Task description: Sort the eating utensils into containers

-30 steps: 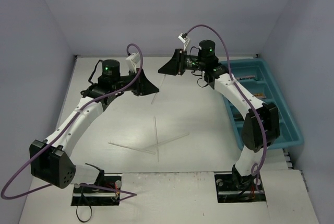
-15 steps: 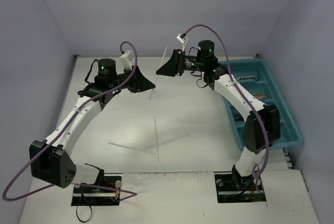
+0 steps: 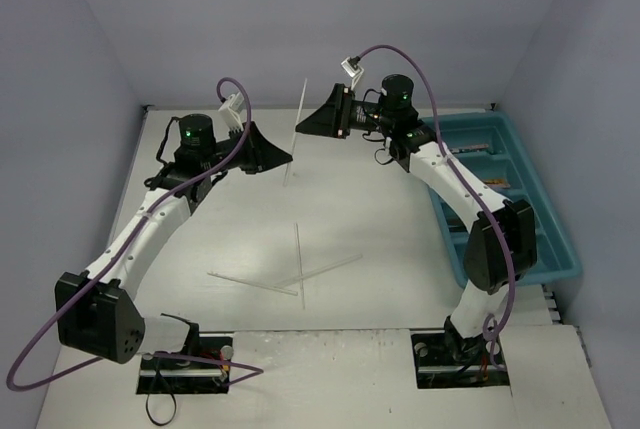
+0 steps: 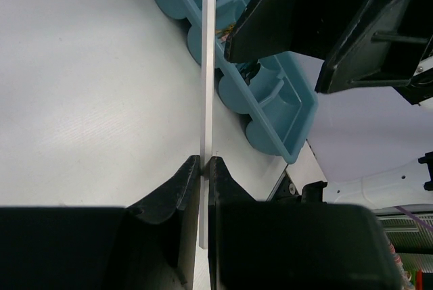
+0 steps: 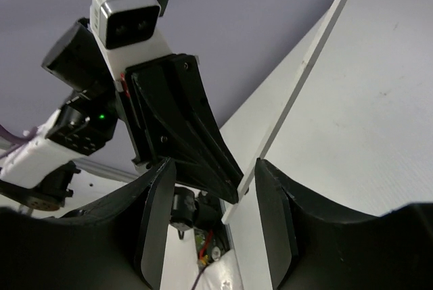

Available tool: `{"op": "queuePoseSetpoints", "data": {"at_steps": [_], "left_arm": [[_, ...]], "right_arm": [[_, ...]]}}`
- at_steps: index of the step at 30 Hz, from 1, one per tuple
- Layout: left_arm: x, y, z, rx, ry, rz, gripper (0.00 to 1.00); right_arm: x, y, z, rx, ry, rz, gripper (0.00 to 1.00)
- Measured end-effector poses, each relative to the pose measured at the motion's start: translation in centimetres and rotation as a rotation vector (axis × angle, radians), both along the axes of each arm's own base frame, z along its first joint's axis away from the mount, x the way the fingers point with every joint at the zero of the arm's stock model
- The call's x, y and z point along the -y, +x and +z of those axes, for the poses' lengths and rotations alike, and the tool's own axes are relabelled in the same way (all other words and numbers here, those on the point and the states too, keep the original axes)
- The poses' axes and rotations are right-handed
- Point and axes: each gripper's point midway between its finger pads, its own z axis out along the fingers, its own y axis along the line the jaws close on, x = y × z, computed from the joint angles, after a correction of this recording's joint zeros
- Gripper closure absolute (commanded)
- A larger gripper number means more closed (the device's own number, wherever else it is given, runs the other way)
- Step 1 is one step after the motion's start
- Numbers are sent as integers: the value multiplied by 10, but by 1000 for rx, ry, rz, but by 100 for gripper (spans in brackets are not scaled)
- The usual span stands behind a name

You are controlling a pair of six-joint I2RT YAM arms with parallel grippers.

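A thin white stick (image 3: 300,109) stands steeply in the air over the back of the table, and my left gripper (image 3: 288,157) is shut on its lower part. In the left wrist view the stick (image 4: 210,67) runs straight up from between the closed fingers (image 4: 189,175). My right gripper (image 3: 298,129) faces the left one, open. The stick (image 5: 304,67) passes between its spread jaws beside the right finger (image 5: 274,222); whether it touches that finger I cannot tell. Three more white sticks (image 3: 300,264) lie crossed on the table. The teal tray (image 3: 560,249) sits at the right with utensils (image 3: 470,149) in its compartments.
The two grippers are almost nose to nose above the back middle of the table. Purple walls close the table in at the back and on both sides. The arm bases (image 3: 185,354) stand at the near edge.
My right gripper has opened around the stick. The left arm has drawn back to the left with the stick, which now stands steeper and higher.
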Motion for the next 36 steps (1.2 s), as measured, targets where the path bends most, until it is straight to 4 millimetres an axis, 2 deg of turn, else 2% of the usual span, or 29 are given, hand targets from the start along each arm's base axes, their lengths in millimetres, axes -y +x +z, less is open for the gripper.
{"op": "queuePoseSetpoints", "data": {"at_steps": [10, 19, 30, 33, 34, 36], "left_arm": [[-1, -2, 9, 28, -17, 4, 100], [-1, -3, 13, 27, -27, 13, 100], [5, -7, 13, 18, -33, -2, 100], [7, -9, 13, 17, -34, -11, 100], [8, -10, 13, 17, -34, -13, 100], [8, -10, 13, 18, -34, -14, 100]], "right_arm": [[-5, 12, -3, -67, 41, -19, 56], [0, 17, 0, -52, 49, -32, 60], [-5, 28, -1, -48, 64, -32, 61], [-7, 31, -5, -52, 63, -32, 67], [-7, 32, -5, -53, 64, -32, 71], [-8, 33, -5, -53, 65, -34, 87]]}}
